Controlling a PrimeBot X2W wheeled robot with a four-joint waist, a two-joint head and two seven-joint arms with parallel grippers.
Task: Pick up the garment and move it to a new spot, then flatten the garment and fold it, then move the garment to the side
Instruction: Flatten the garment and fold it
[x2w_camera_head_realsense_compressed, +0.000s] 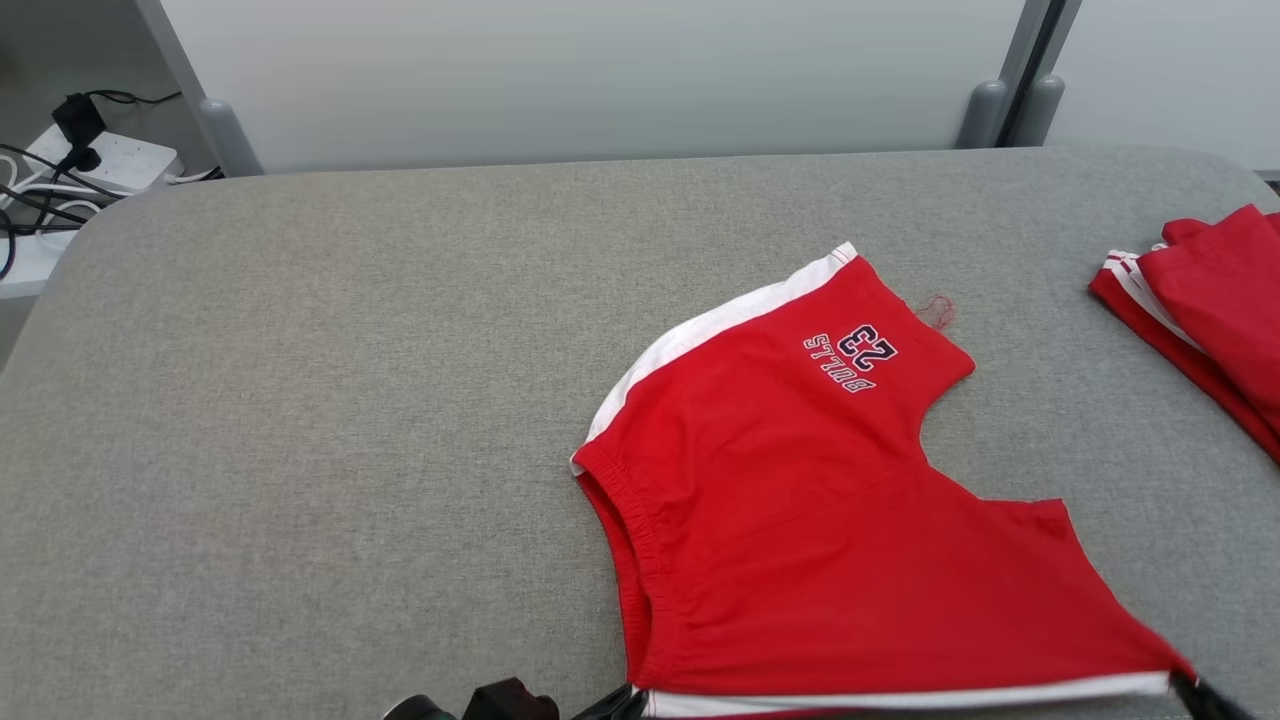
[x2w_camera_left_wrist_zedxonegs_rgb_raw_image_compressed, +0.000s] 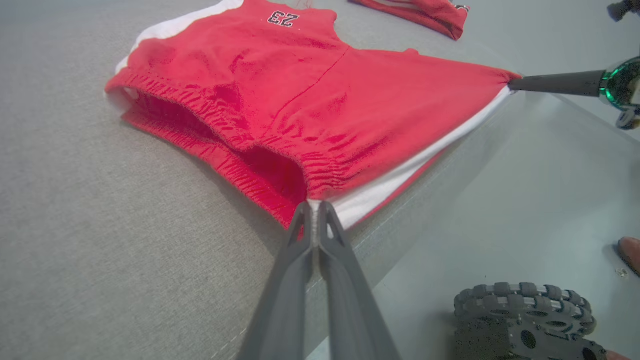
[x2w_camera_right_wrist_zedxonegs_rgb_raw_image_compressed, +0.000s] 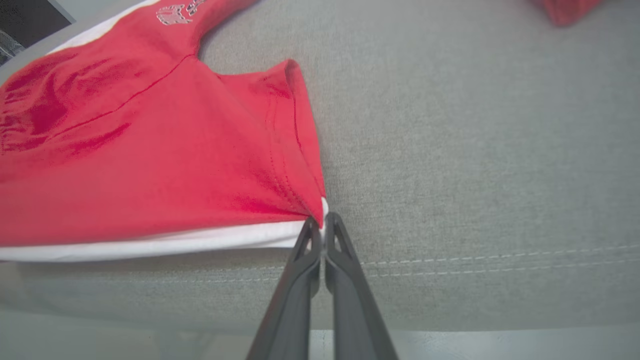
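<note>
Both pairs of our jaws are squeezed shut on cloth, one at each end of the same side of the red shorts with white side stripes (x2w_camera_head_realsense_compressed: 800, 540). Our left gripper (x2w_camera_left_wrist_zedxonegs_rgb_raw_image_compressed: 314, 205) pinches the corner where the stretchy waistband (x2w_camera_left_wrist_zedxonegs_rgb_raw_image_compressed: 215, 125) meets the near white stripe (x2w_camera_right_wrist_zedxonegs_rgb_raw_image_compressed: 150, 245). Our right gripper (x2w_camera_right_wrist_zedxonegs_rgb_raw_image_compressed: 322, 217) pinches the other end of that stripe, at the bottom corner of the leg. We hold these two corners because then the whole side between them gets pulled into one straight line, and the cloth behind it lies smooth instead of bunched up. The shorts rest on the grey cloth-covered table (x2w_camera_head_realsense_compressed: 300, 400), a bit to the right of the middle. The stripe we hold runs along the table's front edge, close to us. The other leg points away from us, and its dark number print (x2w_camera_head_realsense_compressed: 855, 358) faces up. The waistband gapes open a little on the left, so we think the shorts are not quite flat yet. We think we are in the smoothing step, with the fold coming next. With both corners in our grip, we could lift this side and lay it over the far side. We should pull gently and evenly, or a corner may slip out. At the far right of the table sits a pile of other red clothes (x2w_camera_head_realsense_compressed: 1210, 300), well apart from our shorts. That may be the side spot for later.
</note>
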